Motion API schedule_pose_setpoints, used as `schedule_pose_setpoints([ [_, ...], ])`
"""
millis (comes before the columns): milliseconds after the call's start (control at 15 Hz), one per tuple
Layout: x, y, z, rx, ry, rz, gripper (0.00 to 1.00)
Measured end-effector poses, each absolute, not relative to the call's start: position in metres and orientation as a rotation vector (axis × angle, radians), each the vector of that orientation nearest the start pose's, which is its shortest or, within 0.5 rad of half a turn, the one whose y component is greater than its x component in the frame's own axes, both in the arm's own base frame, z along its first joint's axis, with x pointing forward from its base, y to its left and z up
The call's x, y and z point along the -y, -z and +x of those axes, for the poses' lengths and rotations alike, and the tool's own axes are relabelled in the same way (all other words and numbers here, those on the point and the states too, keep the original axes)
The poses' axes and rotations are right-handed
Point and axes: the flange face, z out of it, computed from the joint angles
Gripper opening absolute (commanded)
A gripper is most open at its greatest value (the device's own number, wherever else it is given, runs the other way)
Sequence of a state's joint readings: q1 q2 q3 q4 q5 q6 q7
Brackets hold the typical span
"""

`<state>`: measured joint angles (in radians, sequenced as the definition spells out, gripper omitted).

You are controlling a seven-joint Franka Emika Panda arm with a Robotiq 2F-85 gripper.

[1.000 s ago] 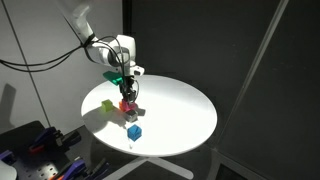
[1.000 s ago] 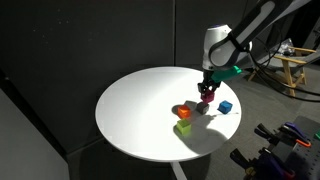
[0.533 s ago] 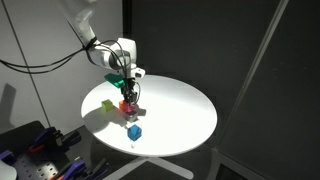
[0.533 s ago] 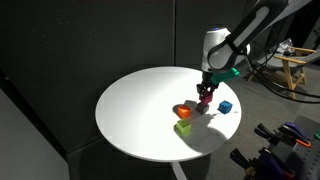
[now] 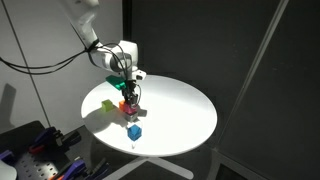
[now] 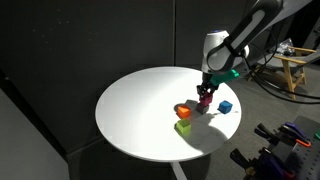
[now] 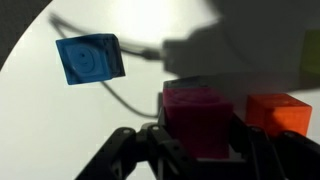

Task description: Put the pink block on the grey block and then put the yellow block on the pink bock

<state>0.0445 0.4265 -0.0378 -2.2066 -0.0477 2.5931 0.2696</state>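
Observation:
My gripper is shut on the pink block, which fills the space between the fingers in the wrist view. In both exterior views it hangs low over the round white table, with the pink block just above the grey block. The small grey block sits close below and in front of the gripper. The yellow block lies apart near the table edge and also shows in an exterior view.
An orange cube lies next to the gripper and shows at the right in the wrist view. A blue cube sits near the table edge and also shows in the wrist view. Dark curtains surround the table.
The gripper has moved down slightly with the pink block held in it. The other cubes have not moved.

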Motion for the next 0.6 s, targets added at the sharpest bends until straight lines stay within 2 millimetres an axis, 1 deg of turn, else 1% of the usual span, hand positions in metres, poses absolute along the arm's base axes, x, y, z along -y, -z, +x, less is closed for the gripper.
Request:
schedule_pose_setpoints([
  [133,-0.0035,-0.18,0.5494,-0.35,-0.055,-3.167,0.3],
  [200,-0.0033,-0.1795,0.5499,-0.351,-0.056,-3.166,0.33],
  [267,-0.0032,-0.1788,0.5503,-0.353,-0.056,-3.166,0.8],
  [400,-0.0029,-0.1776,0.5508,-0.356,-0.058,-3.164,0.81],
  [533,-0.0027,-0.1771,0.5508,-0.363,-0.06,-3.16,0.96],
  [600,-0.0026,-0.1771,0.5509,-0.367,-0.06,-3.157,1.0],
])
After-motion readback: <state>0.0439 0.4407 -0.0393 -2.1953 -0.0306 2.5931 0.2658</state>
